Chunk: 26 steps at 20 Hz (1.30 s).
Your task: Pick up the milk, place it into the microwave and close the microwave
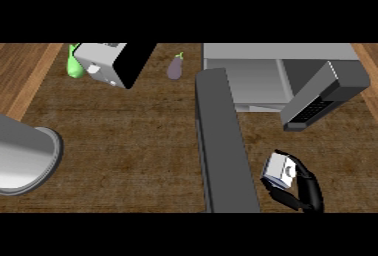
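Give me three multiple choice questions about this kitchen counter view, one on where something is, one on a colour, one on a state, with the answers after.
1. Where is the white and blue milk carton?
A. inside the microwave
B. in the black right hand
C. beside the eggplant

2. What colour is the small eggplant near the counter's far edge?
A. purple
B. orange
C. white

3. How is the door of the grey microwave?
A. shut
B. missing
C. swung open

Answers:
1. B, the fingers curl round the carton, in front of the microwave.
2. A, its body is purple under a green stem.
3. C, the door juts toward the robot and the cavity shows.
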### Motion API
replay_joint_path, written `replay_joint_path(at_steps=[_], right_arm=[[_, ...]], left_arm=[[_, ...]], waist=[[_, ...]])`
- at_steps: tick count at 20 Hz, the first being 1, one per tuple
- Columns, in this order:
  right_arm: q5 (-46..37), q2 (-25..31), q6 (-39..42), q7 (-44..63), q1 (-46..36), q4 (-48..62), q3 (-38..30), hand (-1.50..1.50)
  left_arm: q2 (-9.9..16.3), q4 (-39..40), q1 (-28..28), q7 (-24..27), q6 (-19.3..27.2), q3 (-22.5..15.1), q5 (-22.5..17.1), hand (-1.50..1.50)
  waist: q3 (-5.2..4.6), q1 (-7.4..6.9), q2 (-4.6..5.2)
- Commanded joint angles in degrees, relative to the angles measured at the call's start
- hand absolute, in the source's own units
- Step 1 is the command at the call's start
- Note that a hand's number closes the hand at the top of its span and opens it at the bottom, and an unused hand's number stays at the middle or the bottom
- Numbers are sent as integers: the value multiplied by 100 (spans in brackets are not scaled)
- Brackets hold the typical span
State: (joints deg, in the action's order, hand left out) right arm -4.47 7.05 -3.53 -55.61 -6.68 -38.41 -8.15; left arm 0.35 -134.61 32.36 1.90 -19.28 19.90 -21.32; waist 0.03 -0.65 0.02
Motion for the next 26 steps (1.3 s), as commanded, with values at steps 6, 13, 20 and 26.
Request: replay_joint_path(at_steps=[6, 13, 20, 26], right_arm=[[-318, -113, -468, -1159, -633, 824, -27, 150], [9, 675, 348, -830, -1887, 1701, -530, 150], [-132, 473, 1065, -935, -2132, 1816, -202, 150], [-49, 118, 1239, -589, -1909, 882, 90, 150]], left_arm=[[-29, 147, -31, 187, -320, 338, -220, -150], [-33, -424, 101, -207, -93, 52, -248, -150], [148, -2, 158, 131, -483, 457, -541, -150], [-33, 188, -22, 211, -284, 317, -130, -150]], waist=[[2, -19, 1], [19, -132, 44], [8, -97, 23], [-5, 44, -14]])
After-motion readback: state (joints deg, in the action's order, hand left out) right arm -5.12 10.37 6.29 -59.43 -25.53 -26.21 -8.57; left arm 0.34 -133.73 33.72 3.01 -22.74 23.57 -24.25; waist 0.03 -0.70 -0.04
